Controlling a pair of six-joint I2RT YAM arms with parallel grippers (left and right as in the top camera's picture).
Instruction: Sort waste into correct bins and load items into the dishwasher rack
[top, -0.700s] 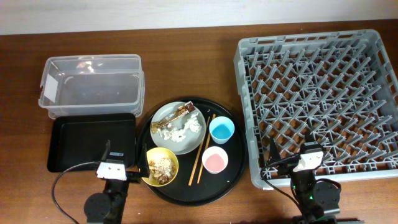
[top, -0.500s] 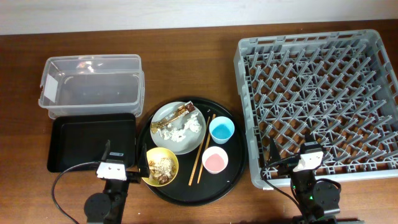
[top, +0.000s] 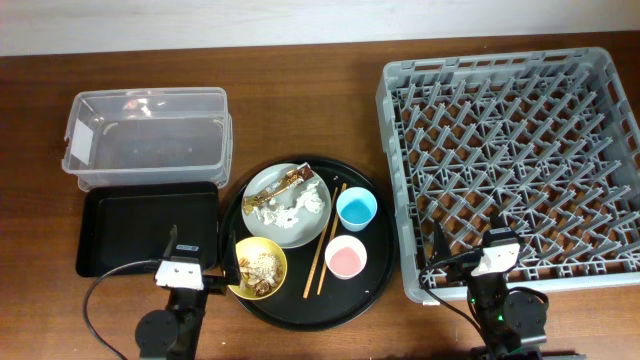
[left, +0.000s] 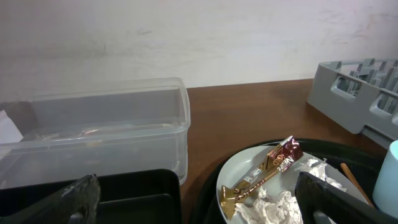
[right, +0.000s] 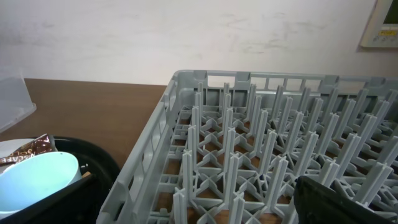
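Note:
The pale plate (top: 288, 222) holds the brown-and-gold wrapper (top: 280, 186) and white tissue scraps (top: 300, 205). The yellow bowl (top: 260, 268) holds crumbly leftovers. The blue cup (top: 356, 208), pink cup (top: 346, 257) and chopsticks (top: 326, 240) lie beside them. The clear tub (top: 145, 135) and black rectangular tray (top: 140, 228) are at the left, and the grey rack (top: 515, 165) is at the right. My left gripper (top: 200, 258) is open and empty at the front, between tray and bowl; the left wrist view (left: 199, 208) shows the wrapper (left: 267, 171). My right gripper (top: 468, 250) (right: 199, 208) is open and empty over the rack's front edge (right: 249, 143).
All the dishes sit on a large round black tray (top: 372, 285) in the middle. The rack's upright pegs stand just ahead of the right gripper. Bare brown table runs along the back and between the round tray and the rack.

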